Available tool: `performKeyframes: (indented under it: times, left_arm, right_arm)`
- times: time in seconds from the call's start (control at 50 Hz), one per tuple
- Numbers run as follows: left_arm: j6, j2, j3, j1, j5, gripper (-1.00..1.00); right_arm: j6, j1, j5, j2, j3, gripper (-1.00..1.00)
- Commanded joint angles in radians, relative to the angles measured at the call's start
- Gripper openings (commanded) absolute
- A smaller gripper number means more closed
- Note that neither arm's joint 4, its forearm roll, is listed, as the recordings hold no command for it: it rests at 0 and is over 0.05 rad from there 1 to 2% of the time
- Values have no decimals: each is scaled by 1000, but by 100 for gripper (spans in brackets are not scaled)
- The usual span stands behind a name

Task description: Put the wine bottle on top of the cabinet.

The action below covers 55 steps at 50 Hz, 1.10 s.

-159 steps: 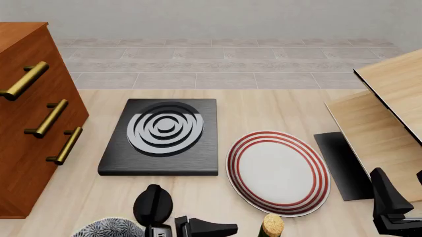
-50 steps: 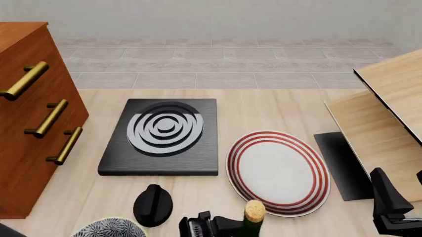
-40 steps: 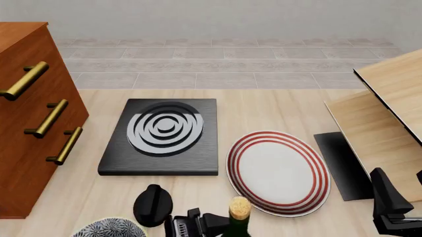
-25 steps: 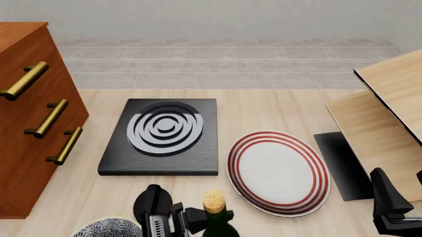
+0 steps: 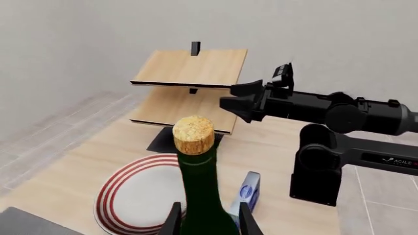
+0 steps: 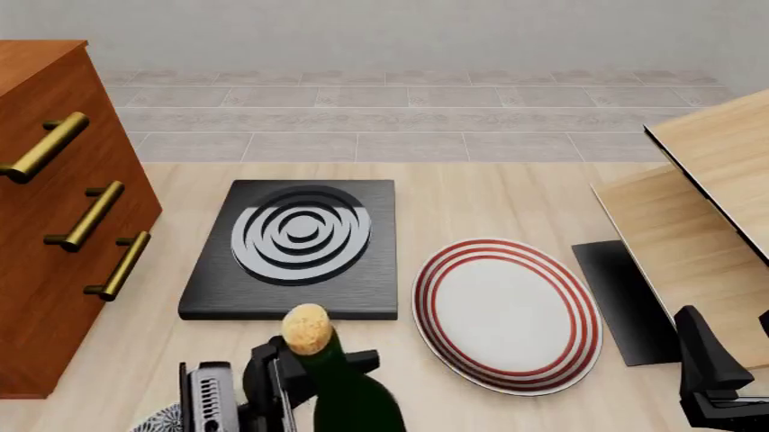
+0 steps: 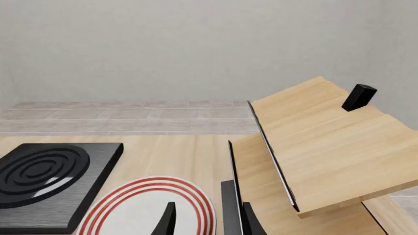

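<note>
**Carrying the bottle up to the cabinet**

The left gripper [image 5: 207, 221] clamps the wine bottle [image 6: 340, 387], upright near the table's near edge. Keep it vertical, lift above the cabinet [image 6: 54, 216] at the left edge. The right gripper [image 7: 203, 219] stands parted, holding nothing.
</note>
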Motion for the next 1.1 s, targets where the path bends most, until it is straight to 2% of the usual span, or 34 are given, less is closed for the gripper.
performKeyframes:
  times: [0.02, 0.06, 0.28, 0.3, 0.32, 0.48, 0.52, 0.56, 0.8, 1.1]
  left_arm:
    - [44, -136, 5, 29, 104, -100]
    - [45, -187, 2, 43, 146, -100]
    - [45, -188, 2, 43, 148, -100]
    - [67, -415, -44, 88, 376, -100]
    - [71, -447, -49, 95, 412, -100]
    - [92, -562, -64, 135, 537, -100]
    - [99, -624, -87, 157, 612, -100]
    - [106, -633, -92, 159, 624, -100]
    - [109, -778, -184, 265, 863, -100]
    - [107, -879, -277, 357, 1039, -100]
  right_arm:
    - [0, 0, 0, 0, 0, 100]
    - [0, 0, 0, 0, 0, 100]
    - [0, 0, 0, 0, 0, 100]
    - [0, 0, 0, 0, 0, 100]
    - [0, 0, 0, 0, 0, 100]
    - [0, 0, 0, 0, 0, 100]
    - [0, 0, 0, 0, 0, 100]
    - [0, 0, 0, 0, 0, 100]
    - [0, 0, 0, 0, 0, 100]
    - [0, 0, 0, 0, 0, 100]
